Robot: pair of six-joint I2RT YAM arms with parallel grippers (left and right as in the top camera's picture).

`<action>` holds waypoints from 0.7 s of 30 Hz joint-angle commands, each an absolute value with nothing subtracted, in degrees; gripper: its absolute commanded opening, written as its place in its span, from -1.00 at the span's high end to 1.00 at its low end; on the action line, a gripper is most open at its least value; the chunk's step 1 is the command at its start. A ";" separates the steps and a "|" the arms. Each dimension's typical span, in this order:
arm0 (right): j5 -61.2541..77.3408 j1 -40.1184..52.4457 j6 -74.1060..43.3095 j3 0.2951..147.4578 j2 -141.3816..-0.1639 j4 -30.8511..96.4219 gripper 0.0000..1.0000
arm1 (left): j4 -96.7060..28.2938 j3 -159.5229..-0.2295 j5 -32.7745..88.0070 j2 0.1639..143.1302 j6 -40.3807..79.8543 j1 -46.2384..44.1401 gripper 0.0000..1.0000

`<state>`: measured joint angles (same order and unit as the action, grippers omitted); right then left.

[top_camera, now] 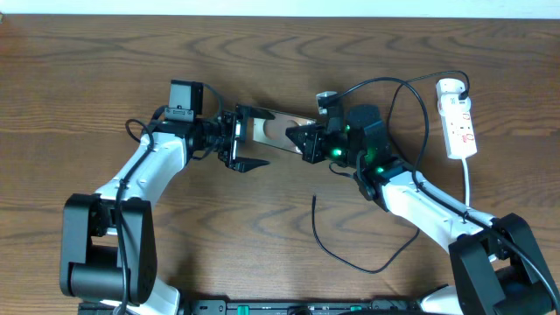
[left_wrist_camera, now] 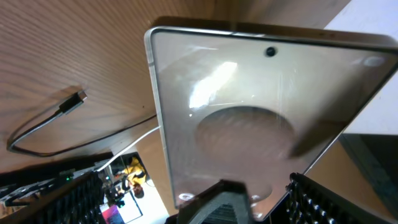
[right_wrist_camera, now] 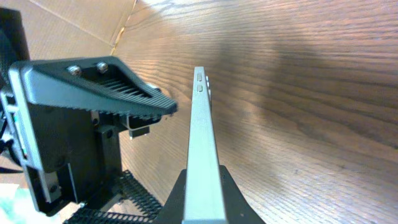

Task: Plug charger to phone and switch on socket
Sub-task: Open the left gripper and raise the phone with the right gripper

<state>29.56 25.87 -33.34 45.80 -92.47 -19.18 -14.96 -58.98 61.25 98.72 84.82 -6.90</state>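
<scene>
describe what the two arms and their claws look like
The left arm and right arm are white tubes with black joints on chunky black bases, with thin black cables running along them. The left claw and right claw are black, with wedge-shaped fingers and ribbed pads. Green lights glow at the right wrist; a black camera box sits on the left wrist.

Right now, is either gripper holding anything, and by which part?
The right gripper pinches the phone by one short end, a finger on each face. The left gripper is open at the other end, holding nothing.
</scene>
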 commanded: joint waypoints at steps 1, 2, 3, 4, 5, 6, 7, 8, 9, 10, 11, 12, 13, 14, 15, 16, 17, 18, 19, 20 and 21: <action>30.15 24.25 -34.00 46.83 -92.40 -20.23 0.98 | -13.17 -59.77 63.00 97.43 82.28 -5.37 -0.83; 30.15 23.75 -34.94 46.83 -92.40 -20.45 0.98 | -11.33 -59.77 63.94 97.36 82.00 -4.75 -0.83; 30.15 23.40 -35.40 46.83 -92.40 -20.69 0.98 | -10.11 -59.77 64.36 97.32 81.87 -4.45 -0.83; 30.20 22.94 -36.07 46.83 -92.40 -20.99 0.98 | -7.70 -59.77 65.23 97.30 81.89 -3.92 -0.83; 30.50 22.00 -37.85 46.83 -92.40 -21.85 0.98 | -4.14 -59.77 66.61 97.27 81.93 -3.36 -0.83; 30.65 21.37 -39.44 46.83 -92.40 -22.46 0.98 | 0.10 -59.77 68.07 97.27 81.95 -2.79 -0.84; 30.98 20.73 -41.15 46.83 -92.40 -23.31 0.98 | 2.81 -59.77 68.97 97.27 82.06 -2.48 -0.83; 31.40 20.10 -42.89 46.83 -92.40 -24.18 0.98 | 5.48 -59.77 69.82 97.25 82.17 -2.26 -0.83; 31.79 19.49 -45.15 46.83 -92.40 -25.21 0.98 | 7.31 -59.77 70.22 97.23 82.21 -2.17 -0.84; 31.92 18.70 -48.80 46.83 -92.40 -26.59 0.98 | 10.61 -59.77 70.57 97.06 82.37 -2.15 -0.83; 31.94 17.93 -52.75 46.83 -92.40 -28.34 0.98 | 12.95 -59.77 70.52 96.86 82.37 -2.15 -0.83; 31.94 17.37 -56.14 46.83 -92.40 -29.93 0.98 | 14.81 -59.77 70.54 96.71 82.37 -2.15 -0.83; 31.90 16.71 -60.40 46.83 -92.40 -31.48 0.98 | 17.37 -59.77 70.52 96.44 82.41 -2.15 -0.83; 31.90 16.03 -65.08 46.83 -92.40 -33.30 0.98 | 20.32 -59.77 70.52 96.20 82.85 -2.15 -0.84; 31.81 15.70 -67.94 46.83 -92.40 -34.22 0.98 | 21.71 -59.77 70.52 96.16 83.11 -2.15 -0.83; 31.46 15.38 -72.03 46.83 -92.40 -35.73 0.98 | 24.88 -59.77 70.50 96.12 83.57 -2.15 -0.84; 30.63 15.29 -76.38 46.83 -92.40 -37.45 0.98 | 27.44 -59.77 70.28 96.12 84.03 -2.15 -0.83; 29.61 15.31 -79.85 46.83 -92.40 -39.03 0.98 | 30.06 -59.77 69.91 96.12 84.16 -2.15 -0.83; 27.81 15.57 -85.60 46.83 -92.40 -42.65 0.98 | 34.81 -59.77 68.95 96.12 84.18 -2.15 -0.83; 26.94 15.73 -88.09 46.83 -92.40 -44.40 0.98 | 37.60 -59.77 68.34 96.12 84.23 -2.15 -0.83; 26.28 15.81 -90.15 46.83 -92.40 -45.87 0.98 | 39.46 -59.77 67.96 96.12 84.38 -2.15 -0.83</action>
